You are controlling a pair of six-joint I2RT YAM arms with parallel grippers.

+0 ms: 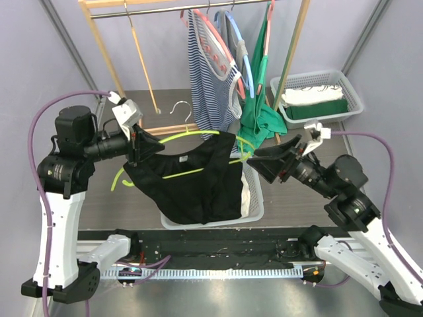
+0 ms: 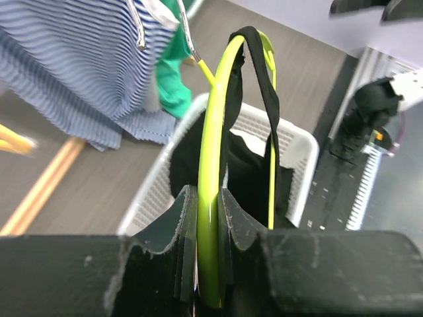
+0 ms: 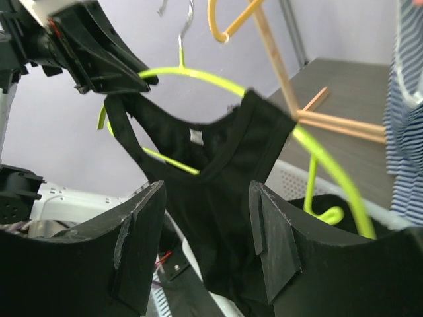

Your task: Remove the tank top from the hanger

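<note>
Now: left gripper (image 2: 206, 218) clamped on lime hanger (image 2: 215, 119); black tank top (image 1: 195, 178) hangs from it, just beyond those fingers. Right gripper (image 3: 206, 198) jaws apart, tank top just ahead of them.

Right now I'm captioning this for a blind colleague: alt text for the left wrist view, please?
The left gripper clamps a lime hanger, with a black tank top strap looped over its top. Below sits a white basket; a striped top hangs upper left.

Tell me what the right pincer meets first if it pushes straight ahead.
Probably the black fabric tank top on the lime-green plastic hanger, dead ahead of the open right pincer; depth is unclear.
</note>
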